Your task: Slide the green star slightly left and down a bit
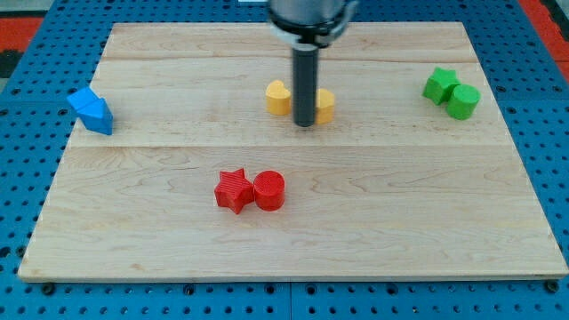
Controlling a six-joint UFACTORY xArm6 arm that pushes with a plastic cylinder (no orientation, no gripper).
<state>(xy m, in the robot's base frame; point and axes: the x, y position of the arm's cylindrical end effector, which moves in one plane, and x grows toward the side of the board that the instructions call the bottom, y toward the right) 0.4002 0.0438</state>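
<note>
The green star [438, 84] lies near the right edge of the wooden board [293, 231], at the view's upper right, touching a green cylinder [463, 101] on its lower right. My tip [304, 124] rests on the board near the top centre, between two yellow blocks [278, 97] [324, 105], far to the left of the green star.
A red star [233, 190] and a red cylinder [269, 190] sit side by side at lower centre. Blue blocks [92, 110] lie at the board's left edge. A blue pegboard [542, 98] surrounds the board.
</note>
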